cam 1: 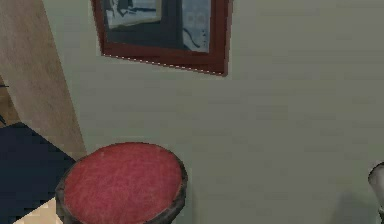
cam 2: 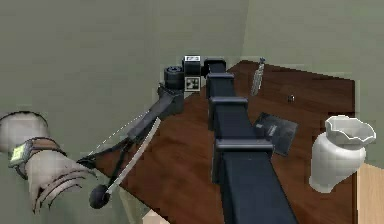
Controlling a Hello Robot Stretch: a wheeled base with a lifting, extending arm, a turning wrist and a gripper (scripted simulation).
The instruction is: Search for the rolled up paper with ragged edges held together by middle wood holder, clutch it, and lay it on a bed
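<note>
Arm side view: the gripper (cam 2: 90,176) holds the rolled paper (cam 2: 40,160) clear of the brown table (cam 2: 310,95); the claw's state cannot be told. A white vase (cam 2: 340,150) stands on the table. Forward view: red stool (cam 1: 122,185), framed picture (cam 1: 165,30).

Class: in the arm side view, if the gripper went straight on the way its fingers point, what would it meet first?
Most likely the wall, beyond the rolled paper that the gripper already holds. Depth is unclear.
</note>
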